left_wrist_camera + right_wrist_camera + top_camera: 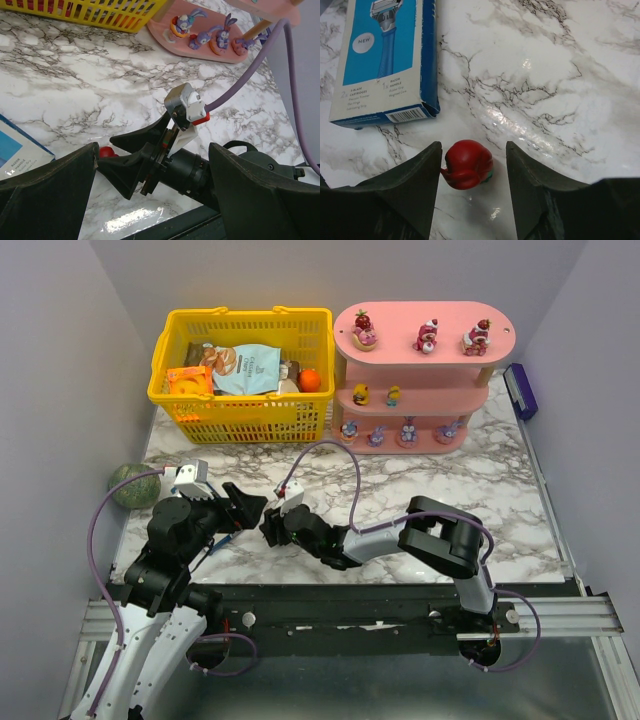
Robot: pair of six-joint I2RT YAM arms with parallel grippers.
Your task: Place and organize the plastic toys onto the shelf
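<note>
Nearest the lens: the right gripper [473, 150], dark fingers parted, straddling a small red round toy [467, 164] without clamping it. Toy lying on the marble worktop [450, 490] close to its near edge, left of centre, beside a blue razor box [385, 60]. Left gripper [243, 506] just alongside, spread wide and empty. At the worktop's far edge, right of centre, the pink three-tier shelf [450, 315], loaded with three strawberry-topped figurines [427, 336] on top, two yellow ones [361, 394] in the middle, and four purple bunnies [408, 432] at the bottom. Judged nearly finished: seemingly only the red toy left to grasp, carry and set on a tier.
</note>
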